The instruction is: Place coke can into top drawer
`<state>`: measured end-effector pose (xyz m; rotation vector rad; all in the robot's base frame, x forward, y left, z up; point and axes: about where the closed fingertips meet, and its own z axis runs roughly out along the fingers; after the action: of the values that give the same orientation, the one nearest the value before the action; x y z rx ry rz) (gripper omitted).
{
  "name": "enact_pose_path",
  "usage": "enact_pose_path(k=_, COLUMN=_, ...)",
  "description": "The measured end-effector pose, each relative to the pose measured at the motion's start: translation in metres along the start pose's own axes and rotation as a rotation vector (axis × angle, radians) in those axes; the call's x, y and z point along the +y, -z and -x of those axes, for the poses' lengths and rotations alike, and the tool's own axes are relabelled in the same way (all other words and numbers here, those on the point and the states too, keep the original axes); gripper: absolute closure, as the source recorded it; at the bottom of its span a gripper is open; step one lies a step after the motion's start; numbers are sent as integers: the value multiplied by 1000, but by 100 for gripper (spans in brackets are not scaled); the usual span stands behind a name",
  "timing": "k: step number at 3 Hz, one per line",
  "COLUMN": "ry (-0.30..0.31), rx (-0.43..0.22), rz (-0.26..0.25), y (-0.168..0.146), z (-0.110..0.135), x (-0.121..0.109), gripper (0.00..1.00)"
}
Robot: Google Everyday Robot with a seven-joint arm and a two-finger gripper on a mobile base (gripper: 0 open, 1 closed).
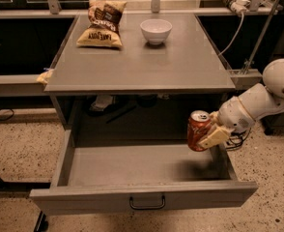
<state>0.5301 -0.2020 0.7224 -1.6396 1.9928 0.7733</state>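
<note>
The top drawer [84, 198] is seen pulled fully out beneath the grey surface [147, 64], its shallow interior exposed and its small black wire handle [147, 203] set at the centre of the flat front panel. The coke can [198, 128] is held in the air above the right end of the drawer's interior, close to the right wall, with its silver top uppermost and its body leaning slightly. The pincer [203, 138] is closed on the can: one pale finger [214, 136] is laid across the can's right side, while the opposite finger is hidden behind the can. The pincer is carried by a white arm [262, 98] that reaches in from the right edge of the view, below the level of the surface. A faint shadow is cast on the drawer floor under the can. On the surface, well apart from the can, a snack bag [102, 24] is lying at the far left and a white bowl [156, 30] is standing upright just to its right. A white cable [231, 37] is draped down behind the surface's far right corner. A speckled floor [21, 149] is seen around the furniture.
</note>
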Motion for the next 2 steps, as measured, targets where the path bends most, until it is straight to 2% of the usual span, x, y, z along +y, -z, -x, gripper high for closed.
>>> enact_pose_path(k=1, ry=20, rx=15, rz=-15, y=-19, z=-13, x=0, gripper=100)
enact_pose_path(k=2, ry=90, rx=44, rz=-67, y=-47, z=-15, x=5, gripper=100)
